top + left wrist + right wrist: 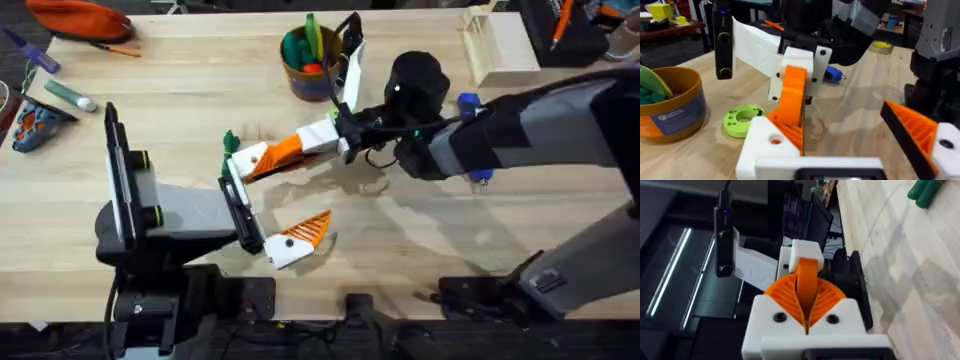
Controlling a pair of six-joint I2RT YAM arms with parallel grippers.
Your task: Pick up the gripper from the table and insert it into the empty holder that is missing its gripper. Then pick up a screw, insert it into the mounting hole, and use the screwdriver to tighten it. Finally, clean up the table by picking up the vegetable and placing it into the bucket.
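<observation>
My right gripper [335,135] reaches in from the right and is shut on the orange ridged gripper [285,150]. It holds that piece's end against the white holder [248,162] on my left arm's tip. In the left wrist view the orange gripper [792,95] stands against the holder [771,145]. My left gripper [272,200] is open; its other finger [300,235] carries an orange fingertip. The vegetable [230,140] lies just behind the holder. The bucket [310,62] stands at the back centre with green items inside. The blue screwdriver [470,102] is mostly hidden behind my right arm.
A bright green disc [742,120] lies between the bucket [670,107] and the holder. A pale wooden box [500,45] sits at the back right. An orange pouch [80,18] and a teal marker [70,95] lie at the far left.
</observation>
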